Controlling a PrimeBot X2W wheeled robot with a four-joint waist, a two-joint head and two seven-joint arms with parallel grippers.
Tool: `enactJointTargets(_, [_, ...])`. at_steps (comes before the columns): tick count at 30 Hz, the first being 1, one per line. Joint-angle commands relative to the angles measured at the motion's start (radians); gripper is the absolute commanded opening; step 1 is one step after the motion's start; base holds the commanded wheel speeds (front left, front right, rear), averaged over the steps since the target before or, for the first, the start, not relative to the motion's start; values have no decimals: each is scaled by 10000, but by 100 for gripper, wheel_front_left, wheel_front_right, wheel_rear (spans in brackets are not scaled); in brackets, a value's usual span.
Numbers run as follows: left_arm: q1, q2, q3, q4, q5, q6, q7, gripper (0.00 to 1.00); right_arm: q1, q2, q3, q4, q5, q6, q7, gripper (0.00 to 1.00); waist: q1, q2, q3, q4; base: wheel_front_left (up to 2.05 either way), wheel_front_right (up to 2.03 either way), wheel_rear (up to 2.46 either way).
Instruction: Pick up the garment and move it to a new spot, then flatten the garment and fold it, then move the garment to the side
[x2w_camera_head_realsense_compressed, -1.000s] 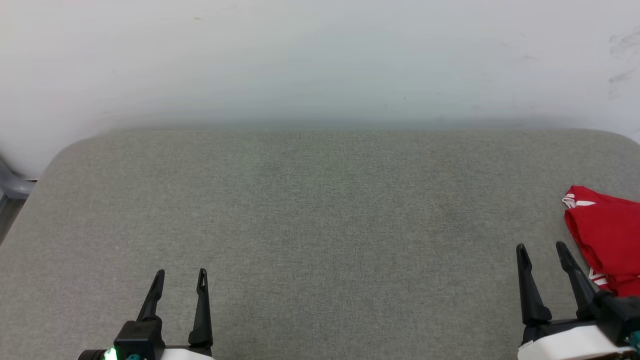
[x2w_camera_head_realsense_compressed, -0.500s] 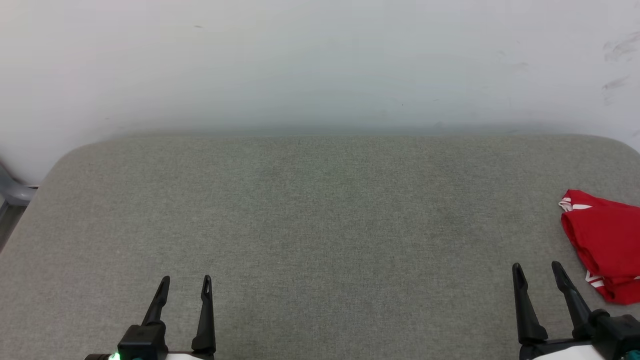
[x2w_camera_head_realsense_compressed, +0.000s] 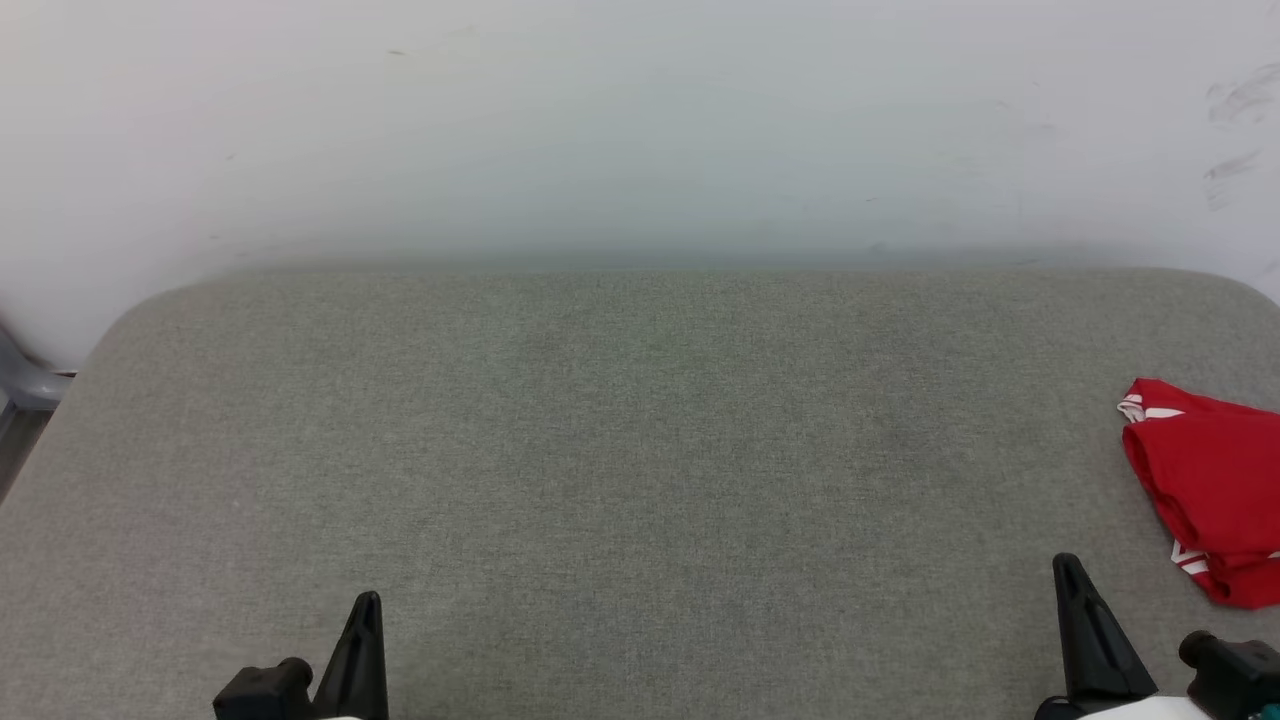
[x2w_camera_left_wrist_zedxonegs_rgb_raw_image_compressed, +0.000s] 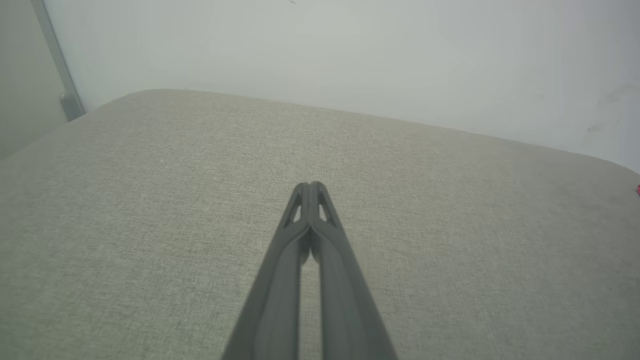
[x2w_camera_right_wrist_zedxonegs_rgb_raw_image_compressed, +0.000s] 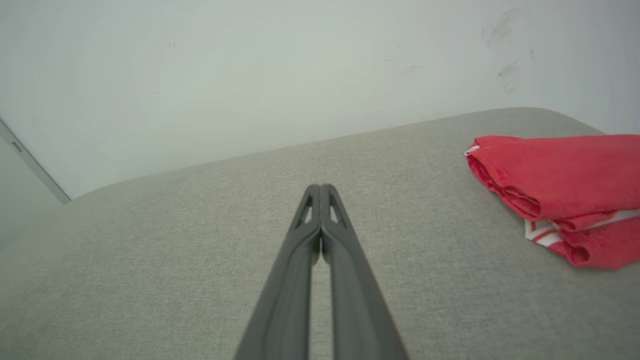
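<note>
Left gripper (x2w_camera_left_wrist_zedxonegs_rgb_raw_image_compressed: 311, 187): you are looking at two dark fingers pressing together tip to tip in the left wrist view, with nothing between them; in the head view it is sitting at the lower left.
Right gripper (x2w_camera_right_wrist_zedxonegs_rgb_raw_image_compressed: 320, 189): its fingers are also meeting at the tips and gripping nothing; in the head view it is showing at the lower right.
Garment (x2w_camera_head_realsense_compressed: 1205, 480): it is lying as a red bundle at the right edge of the head view, about mid-height, with the frame cutting part of it off; red-and-white striped trim is peeking out at its upper left corner and along its lower edge.
Gap: the bundle is lying up and to the right of the right fingertips, near them but not touching.
Grey fabric pad (x2w_camera_head_realsense_compressed: 640, 450): it is carrying the bundle and curving away at its far corners.
Pale wall (x2w_camera_head_realsense_compressed: 640, 120): it is rising behind the pad, with dark scuffs showing at the upper right.
</note>
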Motion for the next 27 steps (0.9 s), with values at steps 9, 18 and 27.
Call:
enactJointTargets(9, [-532, 7, 204, -1, -1916, -189, 413, 0, -530, 5, -90, 38, 1845, -1, 431, 0, 0, -1, 36, -10, 0, 0, 0])
enactJointTargets(18, [-793, -12, 340, 124, -3474, -324, 781, 0, -780, 21, -143, 188, 3329, -2, 804, 0, 0, -1, 72, -19, 0, 0, 0])
enactJointTargets(27, [-1027, -28, 463, 247, -4883, -454, 1119, 0, -1009, 36, -193, 321, 4671, -2, 1144, 0, -1, -1, 107, -28, 0, 0, 0])
